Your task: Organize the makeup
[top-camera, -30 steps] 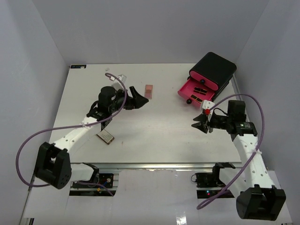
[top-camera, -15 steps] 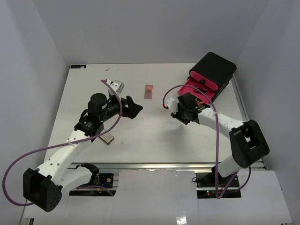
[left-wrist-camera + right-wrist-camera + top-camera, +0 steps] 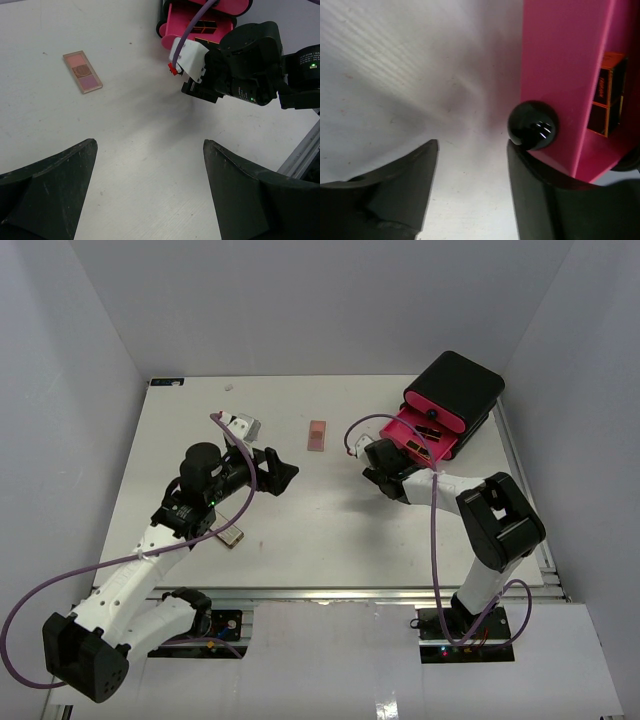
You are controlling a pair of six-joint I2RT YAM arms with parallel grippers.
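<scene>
A tan-pink eyeshadow palette [image 3: 317,434] [image 3: 82,72] lies flat at mid-table. My left gripper [image 3: 285,472] [image 3: 150,145] hovers left of it, open wide, over bare table. A brown case [image 3: 232,537] peeks out from under the left forearm. Black-and-gold lipsticks [image 3: 205,25] [image 3: 607,95] lie in the open pink drawer [image 3: 410,440] [image 3: 560,75] of the black box [image 3: 455,390]. My right gripper [image 3: 392,462] [image 3: 472,145] is open at the drawer's front. Its right finger sits just under the black knob [image 3: 532,125], and nothing is between the jaws.
The black box stands at the back right corner with its lower pink drawer pulled out toward the table's middle. The right arm's elbow [image 3: 500,520] folds over the right side. Purple cables loop off both arms. Grey walls close in on three sides.
My right gripper swung from the right side of the table up to the drawer's front and opened wider. The left gripper drew back slightly toward the left.
</scene>
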